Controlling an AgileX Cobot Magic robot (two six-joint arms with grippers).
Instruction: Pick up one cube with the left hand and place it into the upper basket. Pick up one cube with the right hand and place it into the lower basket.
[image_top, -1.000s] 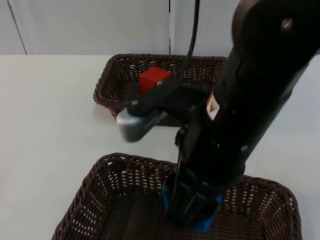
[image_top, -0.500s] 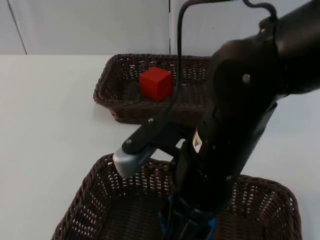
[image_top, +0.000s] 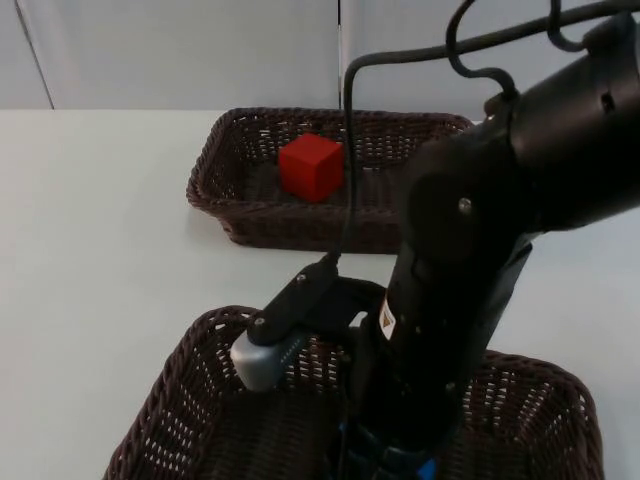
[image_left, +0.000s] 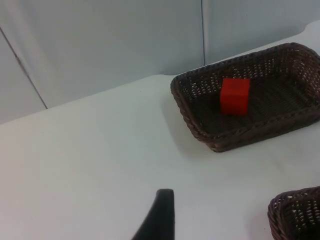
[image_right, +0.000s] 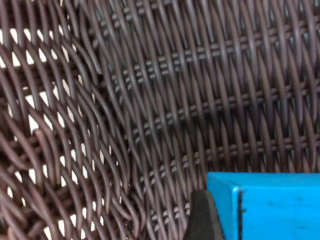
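A red cube (image_top: 311, 167) (image_left: 235, 96) rests inside the upper wicker basket (image_top: 232, 135) (image_left: 200, 131). My right arm reaches down into the lower wicker basket (image_top: 190, 370) (image_right: 150, 100). Its bulk hides most of my right gripper (image_top: 382, 455). That gripper is shut on a blue cube (image_right: 272, 205) (image_top: 426, 470), low over the woven floor, and one black fingertip (image_right: 202, 217) presses against the cube's side. My left gripper (image_left: 161, 217) waits above the bare table, off to the side of the upper basket, with nothing near it.
White table top (image_top: 100, 230) (image_left: 90, 165) stretches left of both baskets and ends at the grey partition wall (image_top: 180, 50). A strip of table (image_top: 560, 290) separates the two baskets. A corner of the lower basket's rim (image_left: 295, 215) is in the left wrist view.
My right arm has moved straight down, lower into the lower basket with the blue cube. It has uncovered the red cube, which has not moved.
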